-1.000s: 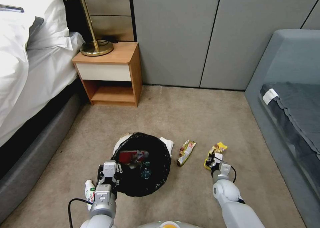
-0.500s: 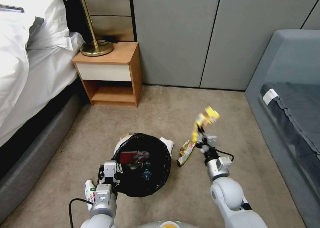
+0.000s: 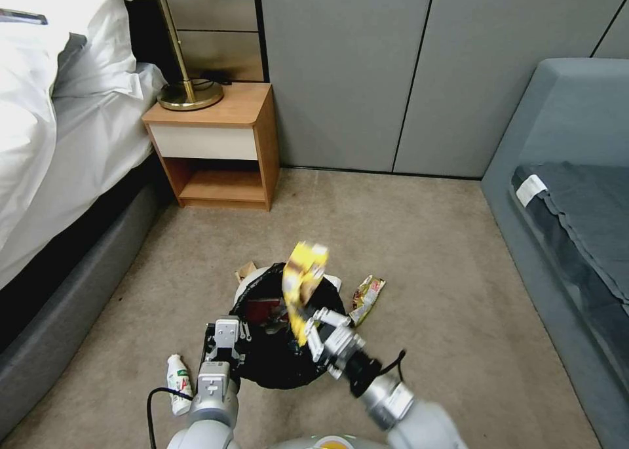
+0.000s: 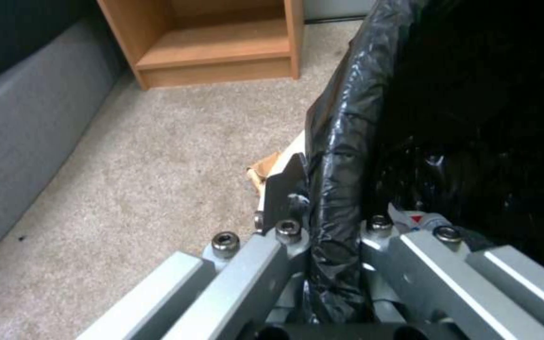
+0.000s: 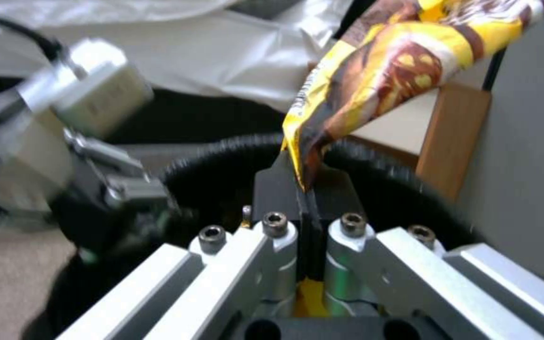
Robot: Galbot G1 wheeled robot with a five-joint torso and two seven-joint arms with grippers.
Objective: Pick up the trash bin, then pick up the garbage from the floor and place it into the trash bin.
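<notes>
My right gripper (image 3: 313,331) pinches the yellow wrapper (image 3: 302,280) above the bin (image 3: 288,364), low centre of frame. My left gripper (image 4: 322,226) clamps the bin's rim. I'd let go only once the wrapper hangs well inside.

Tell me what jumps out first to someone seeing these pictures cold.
The yellow snack wrapper stands out, pinched in the right gripper above the black-lined trash bin in the middle of the carpet. The left gripper clamps the bin's left rim. Another wrapper lies just right of the bin, and a small bottle lies at its left.
</notes>
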